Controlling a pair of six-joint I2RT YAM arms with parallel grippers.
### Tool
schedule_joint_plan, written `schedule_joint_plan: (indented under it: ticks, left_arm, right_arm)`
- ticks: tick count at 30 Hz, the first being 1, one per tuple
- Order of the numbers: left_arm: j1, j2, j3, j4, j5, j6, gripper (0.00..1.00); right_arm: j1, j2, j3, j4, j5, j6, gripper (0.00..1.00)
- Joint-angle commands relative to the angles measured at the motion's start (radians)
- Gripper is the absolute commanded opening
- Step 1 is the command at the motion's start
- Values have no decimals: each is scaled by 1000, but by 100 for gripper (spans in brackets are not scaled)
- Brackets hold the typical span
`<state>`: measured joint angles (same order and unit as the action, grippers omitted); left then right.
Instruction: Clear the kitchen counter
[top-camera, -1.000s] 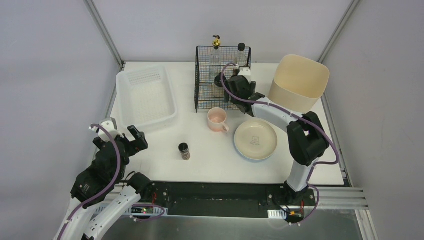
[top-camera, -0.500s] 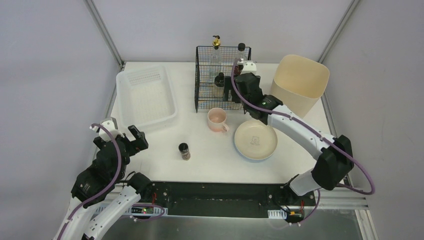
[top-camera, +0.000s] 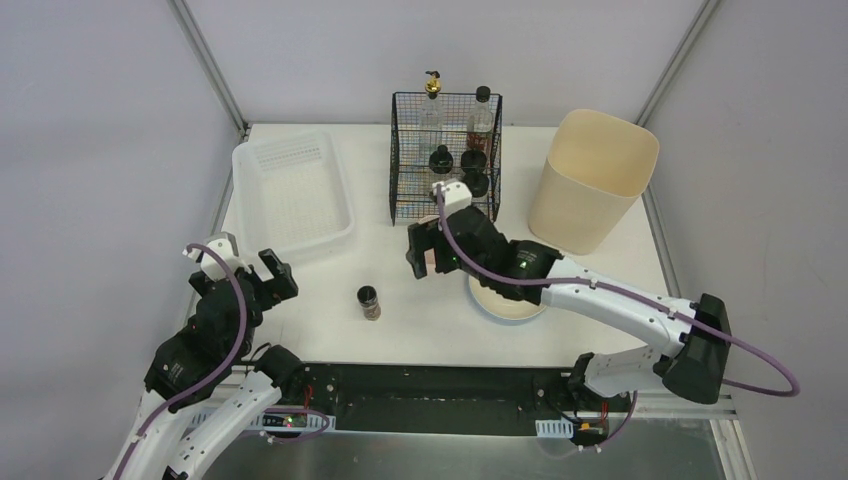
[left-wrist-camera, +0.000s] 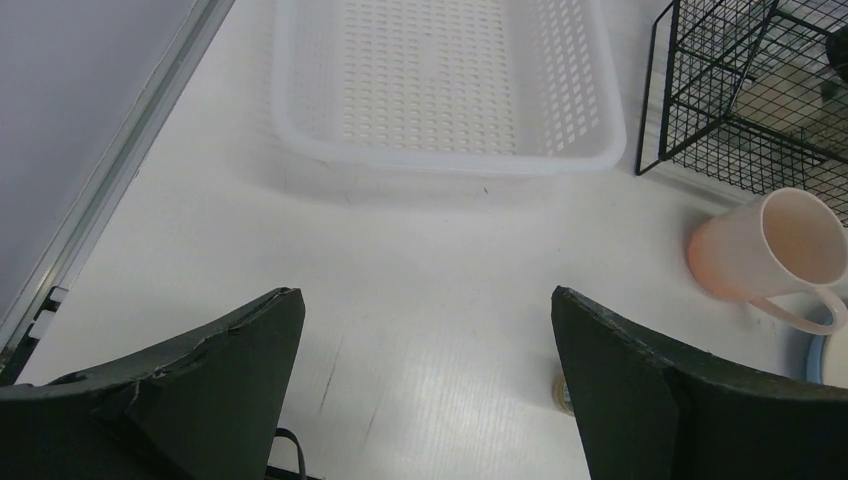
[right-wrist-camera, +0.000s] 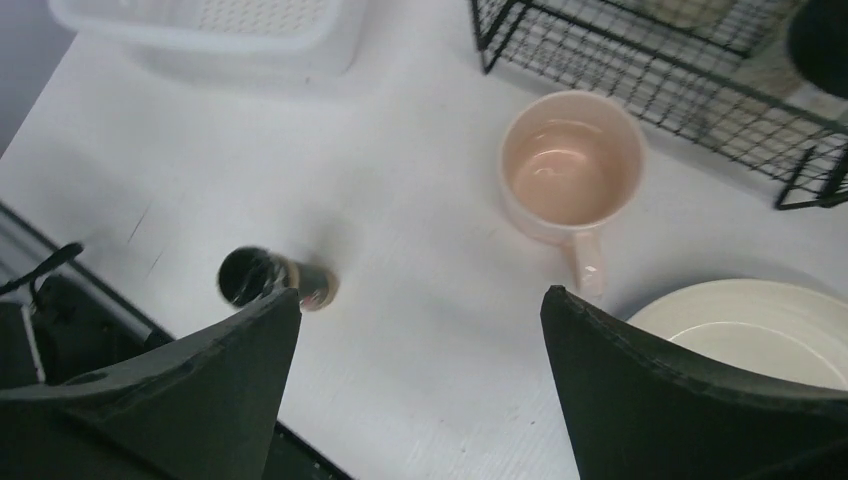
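One each of mug (right-wrist-camera: 570, 165), plate (right-wrist-camera: 760, 340), spice jar (top-camera: 368, 301), tray (left-wrist-camera: 450, 158), wire rack (top-camera: 440, 205), bin (top-camera: 590, 200); racked bottles (top-camera: 441, 160) uncountable.

Open counter (top-camera: 420, 325) rings the spice jar (top-camera: 369, 302); mug (right-wrist-camera: 570, 170), plate (right-wrist-camera: 760, 330) and wire rack (top-camera: 445, 150) cluster to its right.

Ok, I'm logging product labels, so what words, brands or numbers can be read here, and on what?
No text is readable in any view.
The small jar: label too blurred to read.
The bottles in the wire rack: labels too small to read.
The pink mug, plate, white tray, beige bin: no print shows on the parts in view.
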<state>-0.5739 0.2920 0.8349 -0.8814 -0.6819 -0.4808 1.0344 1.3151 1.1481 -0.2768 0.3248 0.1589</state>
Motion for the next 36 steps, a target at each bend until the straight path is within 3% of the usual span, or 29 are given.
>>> schedule_joint_plan:
  ticks: [1,12,27,36]
  left_arm:
    - [12,20,19,-8,-3,1,100]
    - [12,12,17,-7,0,-1,100]
    - [12,6,17,-7,0,1,100]
    - [12,6,19,-7,2,0,100]
  right_arm:
    - [101,22,25,-19,-22,32,94]
    - [279,252,146,4,30,13,94]
    - [296,471,298,1,59,8,95]
    - [296,536,333,-7,92,0,86]
